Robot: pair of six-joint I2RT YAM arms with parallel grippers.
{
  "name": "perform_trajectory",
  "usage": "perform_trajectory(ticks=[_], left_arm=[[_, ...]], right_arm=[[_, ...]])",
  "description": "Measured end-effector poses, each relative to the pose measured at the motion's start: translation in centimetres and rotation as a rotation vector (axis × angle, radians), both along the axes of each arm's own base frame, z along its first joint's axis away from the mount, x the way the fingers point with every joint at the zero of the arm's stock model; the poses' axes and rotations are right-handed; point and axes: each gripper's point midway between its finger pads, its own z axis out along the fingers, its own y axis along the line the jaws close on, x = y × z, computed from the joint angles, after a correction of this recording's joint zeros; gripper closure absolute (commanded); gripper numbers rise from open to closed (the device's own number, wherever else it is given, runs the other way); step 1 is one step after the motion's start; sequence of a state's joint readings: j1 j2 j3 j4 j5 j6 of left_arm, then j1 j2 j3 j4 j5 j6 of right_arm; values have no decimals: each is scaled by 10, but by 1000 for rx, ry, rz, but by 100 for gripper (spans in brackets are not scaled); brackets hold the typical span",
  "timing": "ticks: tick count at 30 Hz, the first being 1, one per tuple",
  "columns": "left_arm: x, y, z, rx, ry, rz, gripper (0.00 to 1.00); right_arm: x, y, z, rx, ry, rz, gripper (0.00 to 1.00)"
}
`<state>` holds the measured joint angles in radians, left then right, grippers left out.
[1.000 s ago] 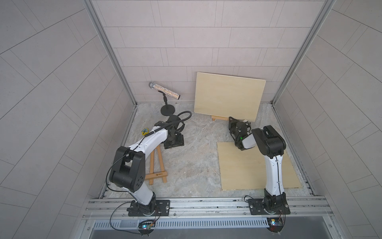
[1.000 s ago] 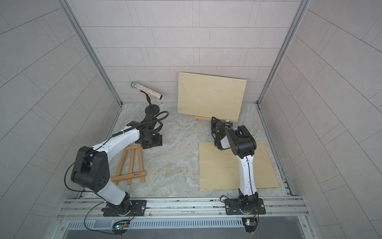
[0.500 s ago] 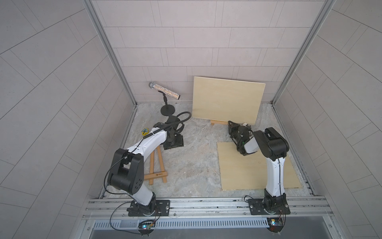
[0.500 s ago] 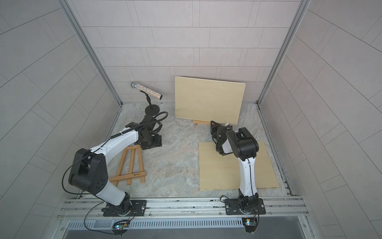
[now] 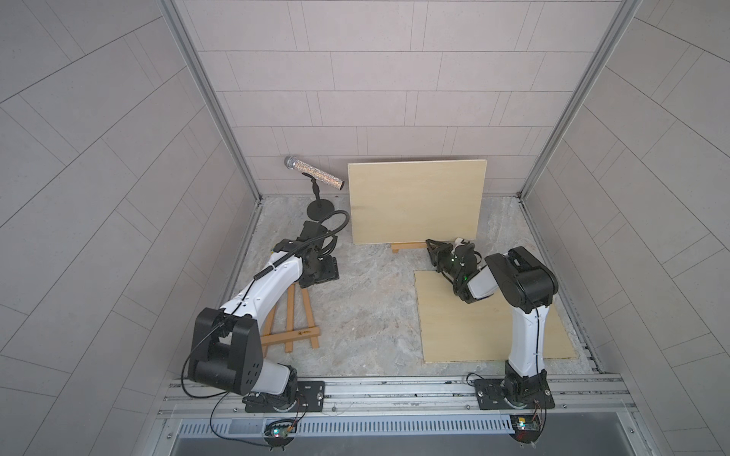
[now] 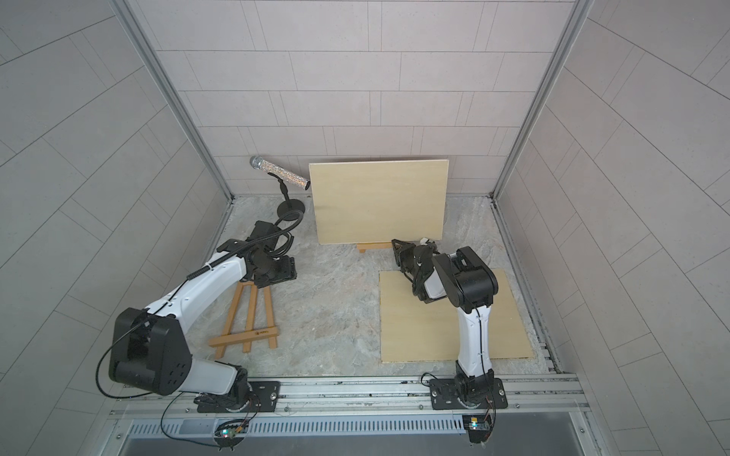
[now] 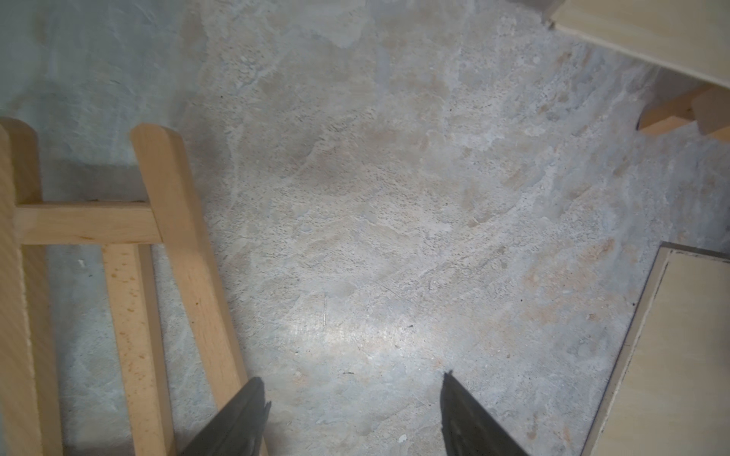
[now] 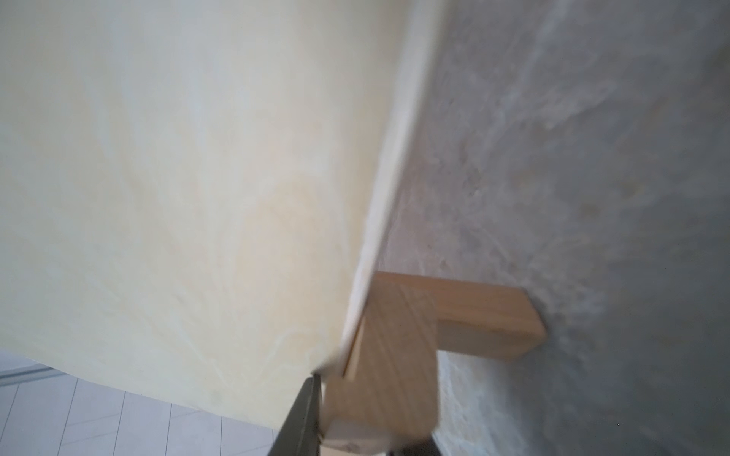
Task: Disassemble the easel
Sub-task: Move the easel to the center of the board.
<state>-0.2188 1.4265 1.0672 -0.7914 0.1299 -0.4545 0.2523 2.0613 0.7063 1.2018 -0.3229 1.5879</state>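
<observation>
Right claw: the right gripper [image 5: 431, 245] was clamped down tight, low at the back. The right wrist view showed a pale wooden block of the standing easel [image 5: 407, 247] pinched between its jaws.
Where the easel stood: against the back wall, almost wholly hidden behind the upright board [image 5: 414, 201]. Only a short bar and a foot poked out beneath the board's lower edge.
Board and claw: the board's bottom edge came down right at the gripped wood. I could not tell whether it touched the claw.
Which way it lay: from the claw, the board rose up and away toward the wall, its long axis running side to side along it.
Nearer arm: the right, no contest, with its jaws on the easel itself.
Left claw: the left gripper [image 7: 352, 379] hung wide open with nothing in it, over bare floor [image 7: 395, 237]. It was just beside the top of the flat easel [image 5: 290, 316] and well apart from the upright board.
Also down: a flat board [image 5: 474, 327] lay on the floor under the right arm.
Step, as I read it: dragging and turning the easel, board and all, left and forward.
Risk: drag the easel out low and the board, unsupported, could topple forward.
</observation>
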Motion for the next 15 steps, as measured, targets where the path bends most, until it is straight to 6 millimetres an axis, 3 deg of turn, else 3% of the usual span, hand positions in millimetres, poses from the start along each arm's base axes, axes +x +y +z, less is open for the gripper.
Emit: perform_trajectory(ticks=[8, 15], left_arm=[[-7, 14, 10, -6, -38, 35, 26], [-14, 24, 20, 9, -85, 55, 24]], right_arm=[[-19, 32, -1, -2, 0, 131, 100], [-41, 74, -1, 0, 0, 259, 100]])
